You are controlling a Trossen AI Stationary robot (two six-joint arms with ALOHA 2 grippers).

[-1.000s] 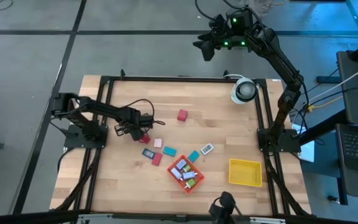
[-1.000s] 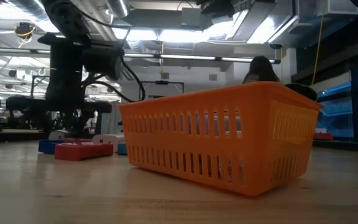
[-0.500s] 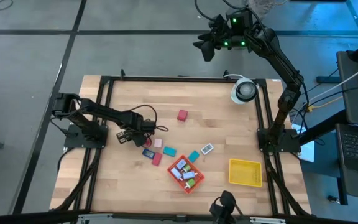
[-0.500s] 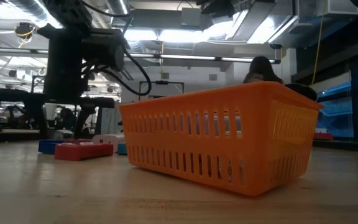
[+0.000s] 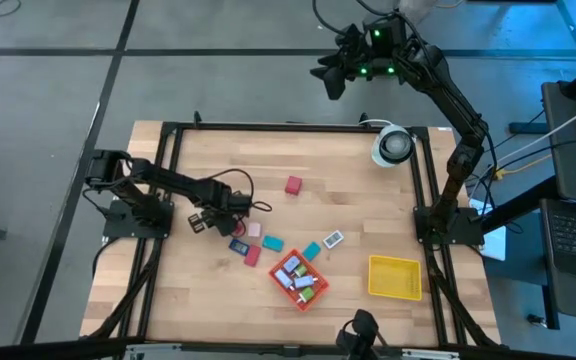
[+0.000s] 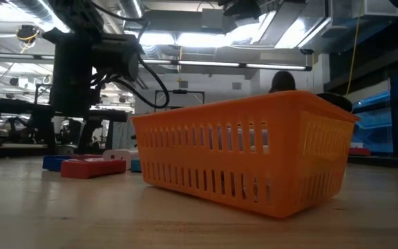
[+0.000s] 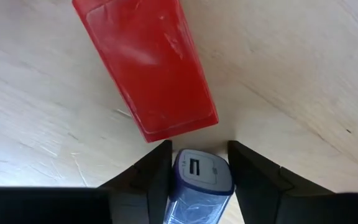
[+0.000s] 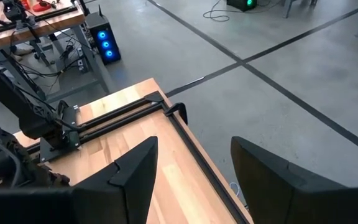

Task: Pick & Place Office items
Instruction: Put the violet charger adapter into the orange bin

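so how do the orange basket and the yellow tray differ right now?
The orange basket holds several small pieces; the yellow tray looks empty. The basket sits turned at an angle near the table's middle; the tray lies square to the edge, nearer the right arm's side. Both are rectangular and rest on the table.

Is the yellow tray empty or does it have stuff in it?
Empty. Seen from above, the yellow tray shows only its bare yellow floor, with no pieces inside.

My left gripper (image 7: 199, 163), dark fingers, has a blue-violet piece (image 7: 200, 183) w/ pale face; glossy red block (image 7: 148, 65) upper centre of wrist frame. Slotted orange tray (image 6: 244, 151) mid low view; yellow tray (image 5: 395, 277) lower right, pale wood table (image 5: 348, 210)
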